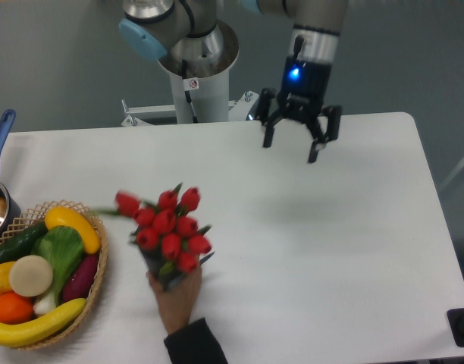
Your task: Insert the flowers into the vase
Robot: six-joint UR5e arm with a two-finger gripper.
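Note:
The flowers (165,227), a tight bunch of red tulip buds with green leaves, stand in the vase (152,265) at the table's front left and look slightly blurred. Only a dark sliver of the vase shows under the buds, because a person's hand (177,297) is wrapped around it from the front. My gripper (290,150) hangs open and empty over the back of the table. It is far to the right of and behind the flowers, with its fingers pointing down.
A round wicker basket (98,282) holding colourful fruit and vegetables sits at the left edge. Behind it is a pot with a blue handle (0,138). The person's dark sleeve (194,345) reaches in from the front edge. The robot base (195,83) stands behind the table.

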